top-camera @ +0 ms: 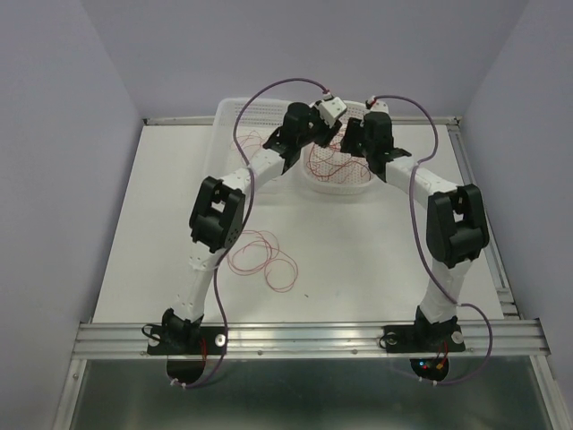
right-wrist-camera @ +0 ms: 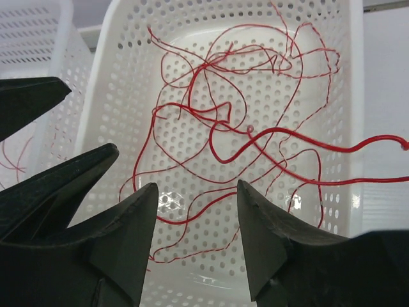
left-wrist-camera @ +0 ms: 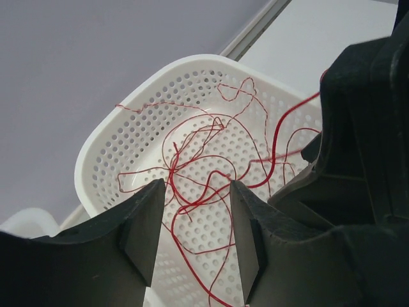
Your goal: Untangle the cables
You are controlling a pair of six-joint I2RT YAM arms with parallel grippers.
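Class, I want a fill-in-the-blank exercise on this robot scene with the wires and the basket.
1. The tangled cables in the white basket are ____ in colour.
2. The left gripper and the right gripper both hover above that basket with jaws ____.
3. A second bundle of cables lies outside it on the ____, beside the left arm.
Missing words: red, open, table.

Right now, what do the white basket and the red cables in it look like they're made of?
Basket: probably molded plastic, glossy white; even rows of holes, rounded rim. Cables: seemingly thin plastic-coated wire, smooth red; they hold kinks and loose loops.
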